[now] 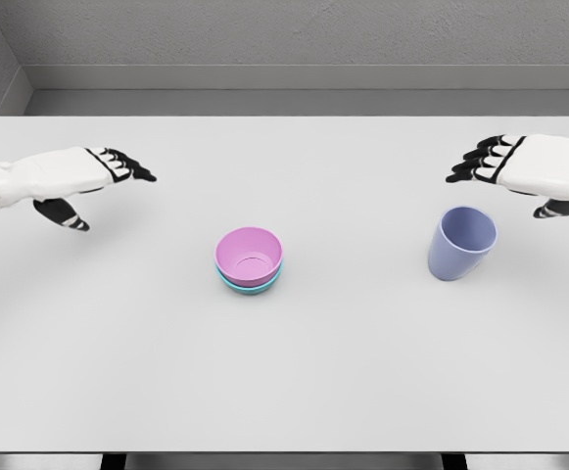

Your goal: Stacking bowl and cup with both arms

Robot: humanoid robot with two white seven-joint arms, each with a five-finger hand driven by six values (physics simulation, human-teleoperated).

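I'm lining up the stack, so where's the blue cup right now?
In the head view the blue cup stands upright on the table's right side, just below the open right hand, right of the pink bowl.

Single head view, looking down and forward over table [284,392] from above; left hand [64,176] and right hand [534,168] at side edges.
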